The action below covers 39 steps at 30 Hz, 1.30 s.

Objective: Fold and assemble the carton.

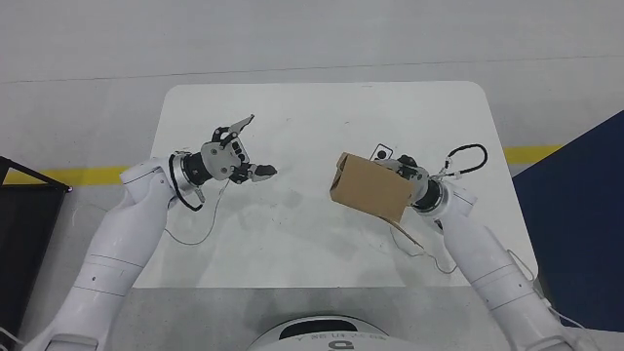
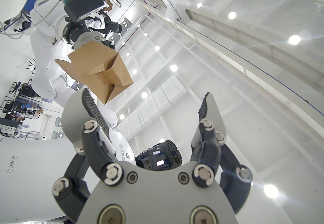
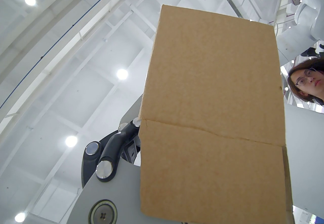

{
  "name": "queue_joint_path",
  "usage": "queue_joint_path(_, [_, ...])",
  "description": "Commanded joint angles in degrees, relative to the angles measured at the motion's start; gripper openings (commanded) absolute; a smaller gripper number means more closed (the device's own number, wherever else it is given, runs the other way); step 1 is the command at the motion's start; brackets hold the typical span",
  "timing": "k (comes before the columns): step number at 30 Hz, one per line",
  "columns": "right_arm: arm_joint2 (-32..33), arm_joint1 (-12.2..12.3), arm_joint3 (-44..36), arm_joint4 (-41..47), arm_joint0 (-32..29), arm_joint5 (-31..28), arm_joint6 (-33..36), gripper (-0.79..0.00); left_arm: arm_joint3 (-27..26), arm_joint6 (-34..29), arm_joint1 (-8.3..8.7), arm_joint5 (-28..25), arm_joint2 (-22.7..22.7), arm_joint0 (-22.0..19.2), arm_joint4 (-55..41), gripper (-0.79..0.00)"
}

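A brown carton is held above the right half of the white table, lying on its side. My right gripper is shut on its right end. The carton's other end faces my left gripper, with its end flaps partly folded inward. A loose flap sticks out at the side. In the right wrist view a flat creased carton wall covers my right gripper's fingers. My left gripper is open, left of the carton and apart from it, with nothing between its fingers.
A small white piece with a black mark just behind the carton is part of my right gripper. Thin cables trail on the table by each arm. A black stand is off the left edge, a blue panel off the right.
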Motion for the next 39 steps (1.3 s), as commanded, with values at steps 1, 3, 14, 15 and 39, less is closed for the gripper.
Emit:
queue_joint_path(1, [0.00, 0.00, 0.00, 0.00, 0.00, 0.00, -0.01, -0.785, 0.00, 0.00, 0.00, -0.01, 0.00, 0.00, 0.00, 0.000])
queue_joint_path(3, [-1.24, -0.20, -1.02, 0.36, -0.02, 1.79, -1.99, -0.785, -0.94, 1.79, -0.14, -0.87, 0.42, 0.60, 0.07, 0.000])
queue_joint_path(14, [-8.12, -0.60, 1.50, 0.18, 3.17, 1.23, -1.23, -0.785, -2.10, 5.26, -1.58, 3.41, 7.13, -2.88, -0.73, 0.000])
queue_joint_path(15, [-8.68, -0.50, 1.51, 0.24, 3.30, 0.92, -0.91, -0.785, -1.85, 5.31, -1.78, 3.79, 7.49, -3.49, -1.77, 0.000])
queue_joint_path(39, [-13.94, 3.81, 6.47, 10.28, 8.65, -4.39, 4.39, -0.785, -4.47, -6.93, -0.12, -20.42, 5.56, -3.45, 22.16, 0.000])
